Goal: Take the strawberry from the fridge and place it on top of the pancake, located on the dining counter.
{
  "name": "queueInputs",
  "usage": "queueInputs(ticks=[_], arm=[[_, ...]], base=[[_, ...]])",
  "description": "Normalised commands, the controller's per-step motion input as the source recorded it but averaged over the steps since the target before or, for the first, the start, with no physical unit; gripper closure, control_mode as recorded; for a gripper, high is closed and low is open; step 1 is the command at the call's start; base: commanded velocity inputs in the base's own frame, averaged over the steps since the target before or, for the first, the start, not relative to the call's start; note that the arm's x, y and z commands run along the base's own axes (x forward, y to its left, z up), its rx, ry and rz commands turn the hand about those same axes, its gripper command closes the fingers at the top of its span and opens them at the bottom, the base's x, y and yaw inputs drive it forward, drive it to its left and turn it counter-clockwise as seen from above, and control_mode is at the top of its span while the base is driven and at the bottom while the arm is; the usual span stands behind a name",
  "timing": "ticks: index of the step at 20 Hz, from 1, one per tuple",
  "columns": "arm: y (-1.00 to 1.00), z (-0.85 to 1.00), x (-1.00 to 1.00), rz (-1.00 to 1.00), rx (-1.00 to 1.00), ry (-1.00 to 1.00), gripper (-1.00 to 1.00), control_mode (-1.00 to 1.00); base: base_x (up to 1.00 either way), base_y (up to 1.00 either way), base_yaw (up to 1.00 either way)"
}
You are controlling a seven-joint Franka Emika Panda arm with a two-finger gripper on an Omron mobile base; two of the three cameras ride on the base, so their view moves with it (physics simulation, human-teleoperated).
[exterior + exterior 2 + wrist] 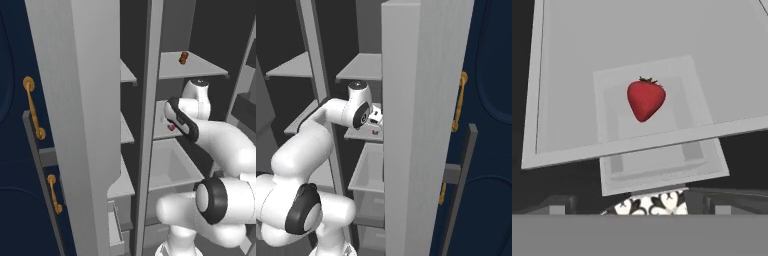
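The strawberry [645,100] is a small bright red fruit lying on a grey middle shelf [572,75] inside the open fridge [90,100]. It also shows as a red speck just under my hand [171,128] [374,132]. My gripper [376,121] has reached into the fridge and hangs a little above and in front of the strawberry. It is open, with nothing between its fingers and no contact with the fruit. The pancake and the dining counter are out of view.
A brownish-orange oblong item [183,58] lies on the shelf above. An open grey drawer [170,167] sits below the strawberry's shelf. The fridge's centre post [147,125] and its open door flank my arm. A navy cabinet with gold handles [34,107] stands beside the fridge.
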Motion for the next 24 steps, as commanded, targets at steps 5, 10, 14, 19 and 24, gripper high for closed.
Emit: queueInputs(ticks=[5, 10, 14, 19, 24], arm=[[0.0, -0.34, 0.54, 0.0, 0.0, 0.01, -1.0, -1.0], [0.0, -0.36, 0.51, 0.0, 0.0, 0.03, -1.0, -1.0], [-0.09, -0.32, 0.45, 0.0, 0.0, 0.02, -1.0, -1.0], [-0.02, -0.23, 0.24, 0.0, 0.0, 0.0, -1.0, -1.0], [0.0, -0.25, 0.2, 0.0, 0.0, 0.0, -1.0, -1.0]], base=[[0.0, 0.0, 0.0], [0.0, 0.0, 0.0], [0.0, 0.0, 0.0], [0.0, 0.0, 0.0], [0.0, 0.0, 0.0]])
